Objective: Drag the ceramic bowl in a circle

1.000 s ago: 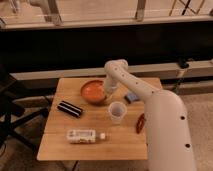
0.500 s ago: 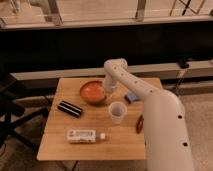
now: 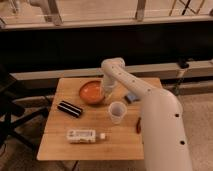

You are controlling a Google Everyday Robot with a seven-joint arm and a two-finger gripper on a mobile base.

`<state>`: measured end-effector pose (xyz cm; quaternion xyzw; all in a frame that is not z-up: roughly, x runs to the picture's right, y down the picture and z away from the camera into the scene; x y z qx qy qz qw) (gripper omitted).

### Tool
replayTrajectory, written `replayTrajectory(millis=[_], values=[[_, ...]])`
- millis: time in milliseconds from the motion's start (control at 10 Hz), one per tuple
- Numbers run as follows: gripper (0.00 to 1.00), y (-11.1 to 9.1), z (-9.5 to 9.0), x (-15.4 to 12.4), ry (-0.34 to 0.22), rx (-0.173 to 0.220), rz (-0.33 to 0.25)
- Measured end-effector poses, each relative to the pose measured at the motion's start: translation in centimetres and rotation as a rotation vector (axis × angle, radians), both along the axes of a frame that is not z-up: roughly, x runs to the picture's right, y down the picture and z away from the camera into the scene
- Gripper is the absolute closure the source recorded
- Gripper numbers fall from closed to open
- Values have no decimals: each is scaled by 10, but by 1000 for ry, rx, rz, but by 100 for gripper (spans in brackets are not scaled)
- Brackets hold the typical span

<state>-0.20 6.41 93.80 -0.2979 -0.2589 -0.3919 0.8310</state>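
Observation:
The ceramic bowl (image 3: 91, 92), round, shallow and orange-red with a darker rim, sits on the wooden table (image 3: 95, 145) toward its far middle. My white arm reaches from the right and bends down over the table. The gripper (image 3: 105, 92) comes down at the bowl's right rim, touching or nearly touching it. A small translucent white cup (image 3: 116, 111) stands just in front of the gripper, to the bowl's front right.
A black oblong object (image 3: 69, 108) lies to the bowl's front left. A white bottle (image 3: 83, 134) lies on its side near the front edge. A blue item (image 3: 131, 97) rests beside the arm. A dark chair (image 3: 12, 117) stands left of the table.
The gripper at the bowl's right rim has shifted slightly; the other objects stay where they were.

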Motion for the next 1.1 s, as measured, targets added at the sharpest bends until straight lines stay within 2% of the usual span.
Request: replayTrajectory(millis=[400, 800, 1100], values=[[100, 5, -5, 26, 3, -17, -19], [100, 3, -12, 7, -4, -23, -47], [100, 8, -9, 25, 3, -39, -51]])
